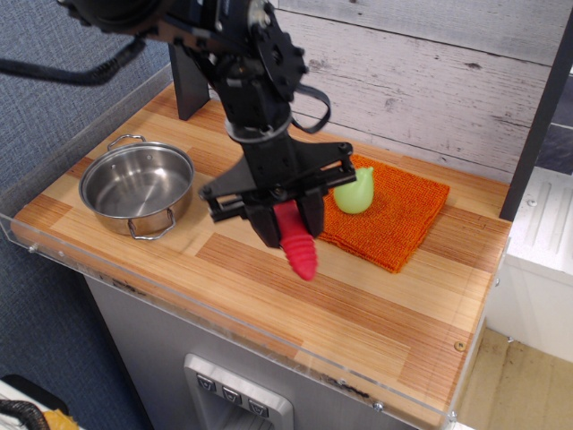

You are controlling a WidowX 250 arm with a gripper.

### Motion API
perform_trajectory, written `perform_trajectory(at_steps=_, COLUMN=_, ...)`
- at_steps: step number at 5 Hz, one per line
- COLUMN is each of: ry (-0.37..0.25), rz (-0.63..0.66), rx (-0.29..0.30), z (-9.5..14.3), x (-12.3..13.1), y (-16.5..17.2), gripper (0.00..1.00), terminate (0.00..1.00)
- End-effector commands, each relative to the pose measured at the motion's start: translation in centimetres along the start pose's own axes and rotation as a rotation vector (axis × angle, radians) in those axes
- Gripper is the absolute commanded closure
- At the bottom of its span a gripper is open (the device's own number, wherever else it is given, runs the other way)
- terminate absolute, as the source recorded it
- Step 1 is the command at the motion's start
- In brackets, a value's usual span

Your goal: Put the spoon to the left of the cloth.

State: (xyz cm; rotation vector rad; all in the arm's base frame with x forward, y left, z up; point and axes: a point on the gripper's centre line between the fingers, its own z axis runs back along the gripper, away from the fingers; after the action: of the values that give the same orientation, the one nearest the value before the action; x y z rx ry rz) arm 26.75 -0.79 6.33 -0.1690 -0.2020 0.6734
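Observation:
My gripper [285, 218] is shut on the spoon [298, 250] and holds it lifted above the wooden counter, just left of the cloth's front corner. Only the spoon's ribbed red handle shows, pointing down and toward the front; its silver bowl is hidden behind the gripper. The orange cloth [398, 208] lies flat at the back right of the counter, with a pale green pear-shaped object [355, 191] resting on its left part.
A steel pot [137, 186] with handles stands at the left of the wooden counter [358, 305]. A clear plastic rim runs along the counter's front and left edges. A white plank wall stands behind. The black arm base is at the back left.

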Motion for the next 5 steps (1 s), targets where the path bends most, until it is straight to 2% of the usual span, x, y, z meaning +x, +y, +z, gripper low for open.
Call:
perform_trajectory(at_steps=1, ry=0.018, rz=-0.363, rx=-0.001, z=-0.1, x=3.6, y=-0.5, gripper=1.00, terminate=0.00)
perform_trajectory(at_steps=3, ry=0.054, rz=-0.482, rx=0.003, z=-1.7, x=6.2, y=-0.3, gripper=1.00, terminate=0.00)
perform_trajectory(at_steps=4, ry=0.065, rz=-0.521, rx=0.041, z=-2.5, x=7.3, y=0.1, gripper=1.00, terminate=0.00)
perform_trajectory(at_steps=5, ry=0.059, rz=-0.554, rx=0.045, z=-3.5, x=8.6, y=0.2, gripper=1.00, terminate=0.00)
